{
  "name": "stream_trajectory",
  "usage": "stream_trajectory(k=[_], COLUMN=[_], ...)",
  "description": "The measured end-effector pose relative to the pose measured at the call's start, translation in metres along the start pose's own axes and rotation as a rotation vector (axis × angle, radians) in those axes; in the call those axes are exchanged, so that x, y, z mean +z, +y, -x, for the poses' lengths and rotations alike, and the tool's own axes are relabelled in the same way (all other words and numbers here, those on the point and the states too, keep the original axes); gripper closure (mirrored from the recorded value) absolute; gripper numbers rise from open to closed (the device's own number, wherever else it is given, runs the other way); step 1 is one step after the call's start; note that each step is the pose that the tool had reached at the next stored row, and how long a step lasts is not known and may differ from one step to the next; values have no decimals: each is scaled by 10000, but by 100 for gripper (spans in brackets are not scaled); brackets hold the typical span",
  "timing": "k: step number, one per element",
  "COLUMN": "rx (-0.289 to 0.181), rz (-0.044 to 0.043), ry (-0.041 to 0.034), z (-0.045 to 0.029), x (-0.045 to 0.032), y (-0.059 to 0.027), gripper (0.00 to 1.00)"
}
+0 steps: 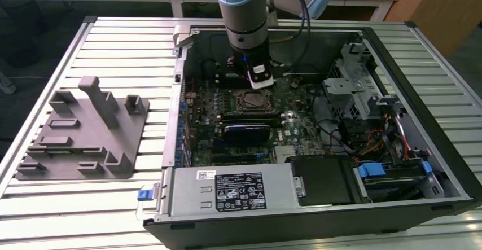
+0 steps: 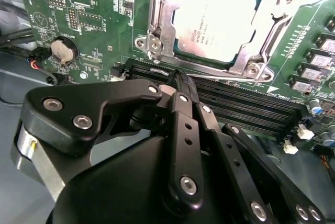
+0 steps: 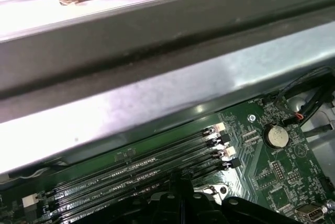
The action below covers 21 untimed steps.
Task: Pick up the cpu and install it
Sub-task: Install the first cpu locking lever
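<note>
Hanging over the open PC case (image 1: 421,165), the arm sets its gripper (image 1: 261,79) just past the CPU socket (image 1: 252,100), above the RAM slots (image 2: 230,103). In the second wrist view the black fingers (image 2: 183,90) are pressed together to a narrow tip w/ nothing between them, tip right over the slot rows beside the socket frame.

The cpu (image 2: 222,22) sits inside the socket: flat square, shiny silver-white lid, thin darker rim, w/ the bare metal frame (image 2: 157,30) around it. Gripper is near it, not touching.

Around the socket: green motherboard (image 2: 89,14) w/ fine traces and small chips, a round silver coin cell (image 2: 64,50) off to one side of the socket, long black RAM slots w/ white end clips (image 3: 220,128) alongside. The case's grey sheet-metal wall (image 3: 157,93) rises just beyond the slots. Farther from the socket in the exterior view: a black drive (image 1: 325,179), a silver PSU box (image 1: 229,191) w/ black label, a drive cage (image 1: 358,86), and loose cables (image 1: 373,143).

Well apart from the socket, outside the case at the exterior view's left, a grey plastic tray (image 1: 75,143) w/ upright posts rests on the ribbed aluminium table (image 1: 121,52).
</note>
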<state>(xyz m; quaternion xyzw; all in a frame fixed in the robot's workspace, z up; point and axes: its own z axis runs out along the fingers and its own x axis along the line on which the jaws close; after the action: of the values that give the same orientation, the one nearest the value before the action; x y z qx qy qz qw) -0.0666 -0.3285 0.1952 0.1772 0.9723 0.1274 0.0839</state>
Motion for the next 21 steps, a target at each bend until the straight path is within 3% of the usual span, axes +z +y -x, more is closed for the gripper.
stream_trajectory(k=[3,17,21], rx=[-4,-67,-75], rz=[-12,-294,-329], ry=[-3,-103,-113], z=[-4,-7,-8], x=[9,34,43], y=[-2,-10,-13], gripper=[89,89,89])
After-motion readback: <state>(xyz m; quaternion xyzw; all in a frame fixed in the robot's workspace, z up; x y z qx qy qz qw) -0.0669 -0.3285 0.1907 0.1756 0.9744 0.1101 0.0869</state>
